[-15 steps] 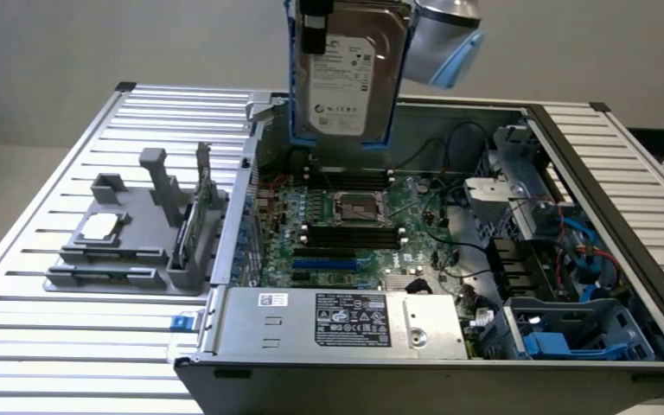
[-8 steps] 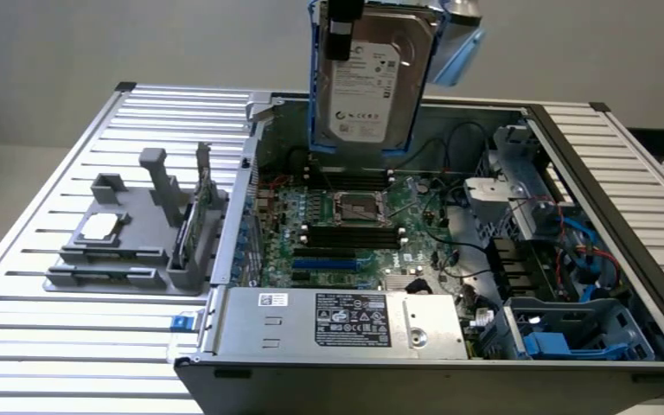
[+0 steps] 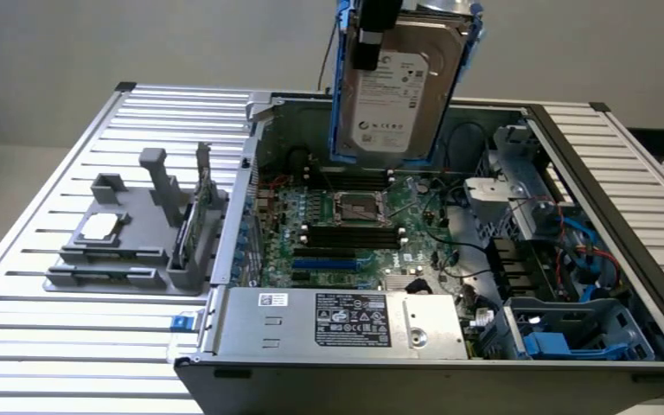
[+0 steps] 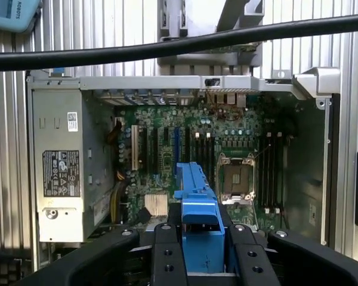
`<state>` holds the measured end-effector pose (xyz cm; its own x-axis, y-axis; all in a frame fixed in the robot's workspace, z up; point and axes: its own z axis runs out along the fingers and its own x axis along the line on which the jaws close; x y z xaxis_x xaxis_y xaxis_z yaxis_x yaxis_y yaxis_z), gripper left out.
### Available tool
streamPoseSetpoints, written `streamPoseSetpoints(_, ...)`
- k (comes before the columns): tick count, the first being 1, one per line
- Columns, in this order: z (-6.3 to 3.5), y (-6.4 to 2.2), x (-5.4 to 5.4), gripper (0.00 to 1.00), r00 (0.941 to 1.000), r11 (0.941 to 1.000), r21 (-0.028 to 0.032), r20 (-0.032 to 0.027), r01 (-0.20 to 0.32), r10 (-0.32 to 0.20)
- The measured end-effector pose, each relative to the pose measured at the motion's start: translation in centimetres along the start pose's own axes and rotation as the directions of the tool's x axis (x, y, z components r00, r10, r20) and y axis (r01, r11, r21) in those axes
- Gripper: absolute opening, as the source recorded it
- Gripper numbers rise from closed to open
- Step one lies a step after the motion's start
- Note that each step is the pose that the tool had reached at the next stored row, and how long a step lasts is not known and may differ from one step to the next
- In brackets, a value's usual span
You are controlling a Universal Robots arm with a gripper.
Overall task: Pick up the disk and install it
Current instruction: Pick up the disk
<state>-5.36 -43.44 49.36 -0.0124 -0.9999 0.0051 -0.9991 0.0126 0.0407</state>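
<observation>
Disk hangs upright over the case; wrist view: fingers clamp its blue carrier.

The table under me is ribbed silver-grey metal, slat after slat. On its far side stands a plain pale wall, evenly and softly lit. At the exterior view's left I see a strip of beige floor.
</observation>
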Motion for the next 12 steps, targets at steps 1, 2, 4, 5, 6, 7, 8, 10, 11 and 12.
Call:
streamPoseSetpoints(1,-0.01,-0.29,0.2,0.33,1.0,1.0,-0.0002,0.0001,0.0,0.0)
streamPoseSetpoints(2,-0.02,-0.59,0.4,0.33,1.0,1.0,-0.0005,0.0002,0.0,0.0)
streamPoseSetpoints(4,-0.05,-1.23,0.8,0.33,1.0,1.0,-0.0011,0.0003,0.0,0.0)
streamPoseSetpoints(5,-0.06,-1.54,1.0,0.33,1.0,1.0,-0.0014,0.0004,0.0,0.0)
streamPoseSetpoints(6,-0.07,-1.86,1.1,0.33,1.0,1.0,-0.0018,0.0004,0.0,0.0)
streamPoseSetpoints(7,-0.08,-2.18,1.3,0.33,1.0,1.0,-0.0021,0.0005,0.0,0.0)
streamPoseSetpoints(8,-0.09,-2.49,1.5,0.33,1.0,1.0,-0.0025,0.0005,0.0,0.0)
streamPoseSetpoints(10,-0.12,-3.12,1.9,0.33,1.0,1.0,-0.0031,0.0006,0.0,0.0)
streamPoseSetpoints(11,-0.13,-3.46,2.1,0.33,1.0,1.0,-0.0035,0.0006,0.0,0.0)
streamPoseSetpoints(12,-0.14,-3.77,2.3,0.33,1.0,1.0,-0.0038,0.0007,0.0,0.0)
